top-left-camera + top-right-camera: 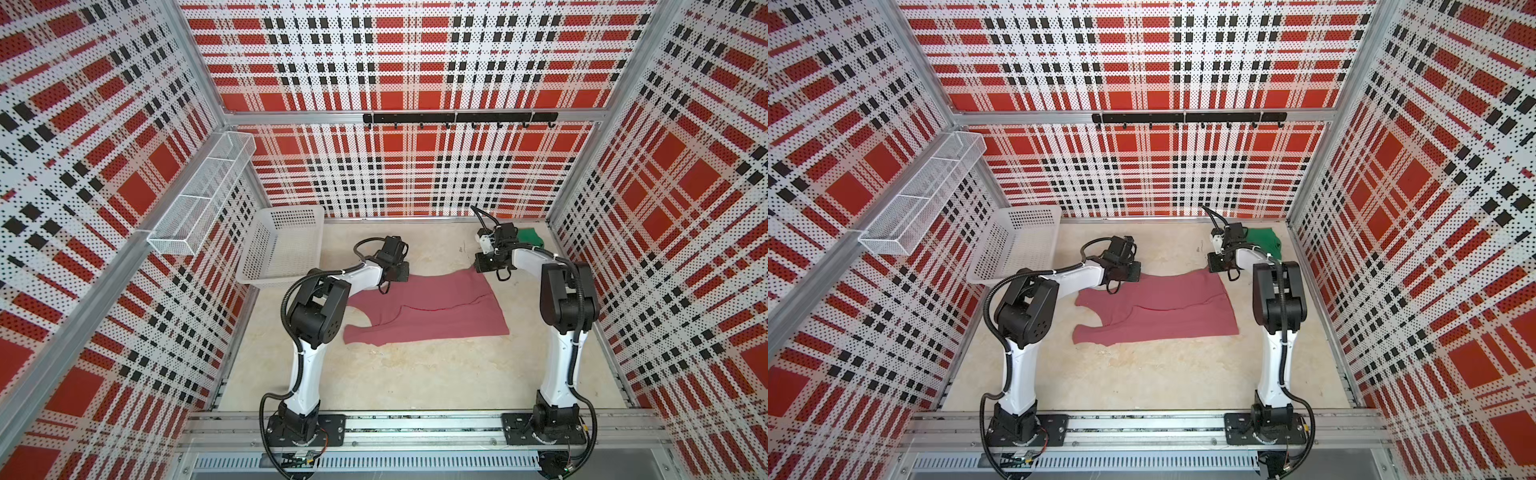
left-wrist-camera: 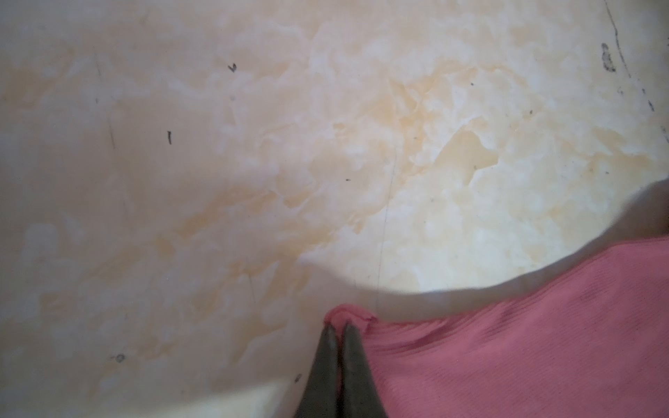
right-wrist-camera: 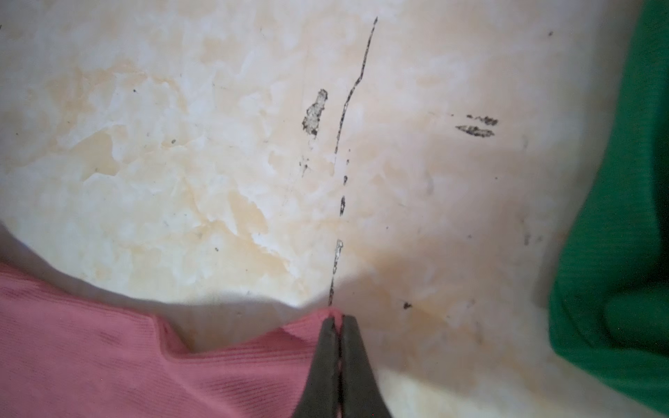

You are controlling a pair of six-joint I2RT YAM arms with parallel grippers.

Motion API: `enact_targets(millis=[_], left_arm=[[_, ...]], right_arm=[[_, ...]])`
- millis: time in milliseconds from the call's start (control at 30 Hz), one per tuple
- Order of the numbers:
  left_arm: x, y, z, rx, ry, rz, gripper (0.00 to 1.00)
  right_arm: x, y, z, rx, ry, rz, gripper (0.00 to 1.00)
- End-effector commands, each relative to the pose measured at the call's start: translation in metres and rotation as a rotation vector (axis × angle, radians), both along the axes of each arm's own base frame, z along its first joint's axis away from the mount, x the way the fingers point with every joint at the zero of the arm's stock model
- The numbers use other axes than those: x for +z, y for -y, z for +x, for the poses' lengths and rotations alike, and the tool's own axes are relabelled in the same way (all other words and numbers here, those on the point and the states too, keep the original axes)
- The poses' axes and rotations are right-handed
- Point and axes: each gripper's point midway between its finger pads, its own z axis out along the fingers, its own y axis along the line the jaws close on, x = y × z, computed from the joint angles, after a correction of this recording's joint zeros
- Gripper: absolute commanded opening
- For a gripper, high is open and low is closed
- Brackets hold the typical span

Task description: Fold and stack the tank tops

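Note:
The rose-pink tank top (image 1: 432, 309) (image 1: 1158, 309) lies spread on the marbled table, straps toward the left, in both top views. My left gripper (image 2: 339, 324) is shut on its far left corner, a pinch of pink cloth (image 2: 349, 313) bulging past the tips. At the far right corner my right gripper (image 3: 337, 318) is likewise shut on the pink fabric (image 3: 108, 362). The green tank top (image 1: 530, 237) (image 1: 1264, 241) (image 3: 622, 253) lies bunched at the back right, behind the right arm.
A white perforated basket (image 1: 282, 245) (image 1: 1017, 245) stands tilted at the back left. A wire mesh shelf (image 1: 203, 195) hangs on the left wall and a black hook rail (image 1: 459, 118) on the back wall. Bare marbled table (image 1: 415, 374) lies in front of the pink top.

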Motion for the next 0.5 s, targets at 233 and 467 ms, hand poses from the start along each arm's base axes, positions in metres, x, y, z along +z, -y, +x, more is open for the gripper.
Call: enact_targets(millis=[233, 467], left_arm=[[0.033, -0.013, 0.002, 0.013, 0.087, 0.043, 0.00], [0.043, -0.016, -0.024, 0.014, 0.128, 0.082, 0.00]], right_arm=[[0.048, 0.001, -0.013, 0.143, 0.182, -0.075, 0.00], [0.059, 0.006, -0.040, 0.221, 0.289, -0.167, 0.00]])
